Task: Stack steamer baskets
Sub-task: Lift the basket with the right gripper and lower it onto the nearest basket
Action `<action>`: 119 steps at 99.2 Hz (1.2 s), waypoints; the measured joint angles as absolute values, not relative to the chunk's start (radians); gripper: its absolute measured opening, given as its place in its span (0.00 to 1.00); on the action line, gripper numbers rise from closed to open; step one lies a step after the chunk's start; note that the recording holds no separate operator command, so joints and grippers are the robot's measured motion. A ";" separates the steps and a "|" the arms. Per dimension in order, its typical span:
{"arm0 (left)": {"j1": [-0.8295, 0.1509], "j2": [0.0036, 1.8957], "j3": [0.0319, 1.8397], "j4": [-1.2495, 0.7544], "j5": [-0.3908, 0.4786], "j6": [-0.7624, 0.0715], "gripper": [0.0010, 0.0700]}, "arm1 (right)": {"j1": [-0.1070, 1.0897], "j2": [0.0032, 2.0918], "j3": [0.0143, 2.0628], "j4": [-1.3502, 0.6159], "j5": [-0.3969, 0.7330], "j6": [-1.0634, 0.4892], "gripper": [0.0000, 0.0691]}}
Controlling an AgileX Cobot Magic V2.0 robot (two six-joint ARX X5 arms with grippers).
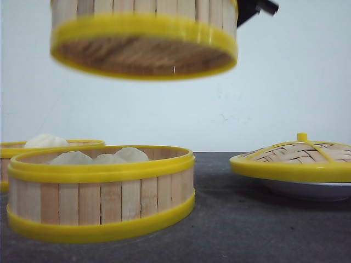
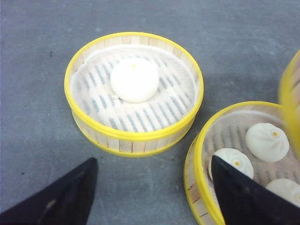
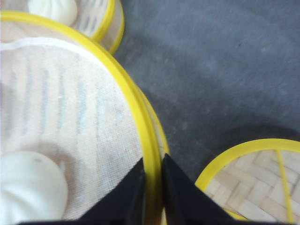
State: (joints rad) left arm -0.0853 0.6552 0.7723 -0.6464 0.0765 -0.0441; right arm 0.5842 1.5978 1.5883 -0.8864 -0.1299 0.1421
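The right gripper (image 3: 152,187) is seen clamped on the yellow-rimmed wall of a round wooden-slat steamer basket (image 3: 70,117), held raised in the air. The left gripper (image 2: 150,187) is held with its black fingers (image 2: 61,197) spread apart, gripping nothing.

— What is the surface?
— A dark grey table (image 1: 247,230), matte and faintly speckled.
— What sits on it?
— Two steamer baskets: the nearer steamer basket (image 1: 101,192) holding three buns, and the farther steamer basket (image 2: 133,91) just beside it with one bun. To the right, well apart, a white plate (image 1: 312,189) rests on the table.
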 joint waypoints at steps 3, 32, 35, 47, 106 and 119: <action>-0.085 0.655 0.772 -0.646 0.076 -0.044 0.66 | 0.588 1.598 1.565 -0.866 -0.129 0.137 0.04; -0.085 0.655 0.772 -0.646 0.076 -0.044 0.66 | 0.633 1.598 1.367 -0.609 -0.129 0.132 0.04; -0.085 0.655 0.772 -0.647 0.076 -0.044 0.66 | 0.637 1.598 1.353 -0.588 -0.129 0.132 0.04; -0.085 0.655 0.772 -0.646 0.076 -0.044 0.66 | 0.651 1.610 1.327 -0.542 -0.128 0.133 0.04; -0.085 0.655 0.772 -0.647 0.076 -0.044 0.66 | 0.674 1.711 1.327 -0.432 -0.112 0.181 0.04; -0.085 0.655 0.772 -0.647 0.076 -0.044 0.66 | 0.675 1.712 1.327 -0.445 -0.099 0.185 0.04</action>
